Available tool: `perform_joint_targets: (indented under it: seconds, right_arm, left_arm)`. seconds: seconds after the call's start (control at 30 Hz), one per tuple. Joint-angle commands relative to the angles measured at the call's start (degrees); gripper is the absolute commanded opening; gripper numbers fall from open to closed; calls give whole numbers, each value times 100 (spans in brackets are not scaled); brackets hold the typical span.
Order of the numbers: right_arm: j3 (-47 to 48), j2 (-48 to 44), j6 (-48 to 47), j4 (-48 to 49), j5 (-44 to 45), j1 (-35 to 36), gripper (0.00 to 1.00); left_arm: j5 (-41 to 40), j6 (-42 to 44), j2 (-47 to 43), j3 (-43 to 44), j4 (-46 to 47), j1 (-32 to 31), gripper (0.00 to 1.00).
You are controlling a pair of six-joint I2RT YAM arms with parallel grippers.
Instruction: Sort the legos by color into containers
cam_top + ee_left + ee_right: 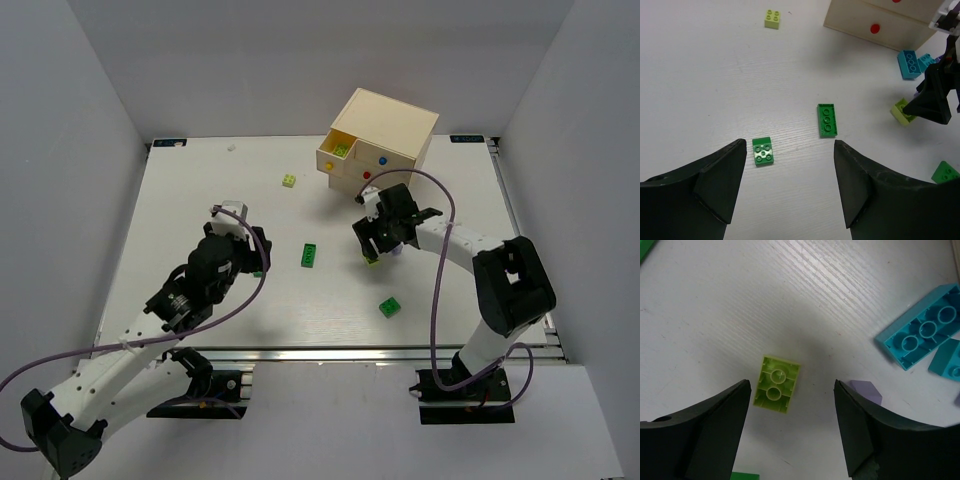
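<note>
The left gripper [790,145] is hovering with its fingers [722,175] spread, gripping nothing. A small green lego [762,151] is lying on the table [700,75] between the fingertips, closer to one, and a longer dark green lego [827,120] is lying just ahead of the other. The right gripper [791,385] is holding its fingers [715,425] wide apart, with a lime lego [776,384] lying hollow side up between them, touching neither. A teal lego [922,332] is resting further ahead, a lilac piece [865,391] just beside one fingertip. Beyond, the chest [385,125] is standing with its top drawer [329,160] pulled open
</note>
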Motion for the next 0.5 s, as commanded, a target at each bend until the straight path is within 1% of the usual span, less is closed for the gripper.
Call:
perform_joint_targets:
  seconds: [0.0, 0.1, 0.27, 0.33, 0.47]
  right_arm:
    - [226, 89, 95, -82, 82, 88, 72]
    - [253, 238, 95, -91, 47, 106, 68]
    - [314, 581, 130, -178, -59, 124, 66]
    - [306, 634, 130, -135, -85, 132, 62]
    - [253, 713, 130, -126, -129, 124, 52]
  left_arm:
    - [-235, 67, -202, 152, -83, -28, 81]
    - [-244, 59, -237, 134, -83, -28, 81]
    - [-261, 32, -228, 134, -92, -28, 81]
    - [-288, 32, -228, 126, -101, -28, 81]
    - [-270, 23, -202, 126, -92, -28, 81]
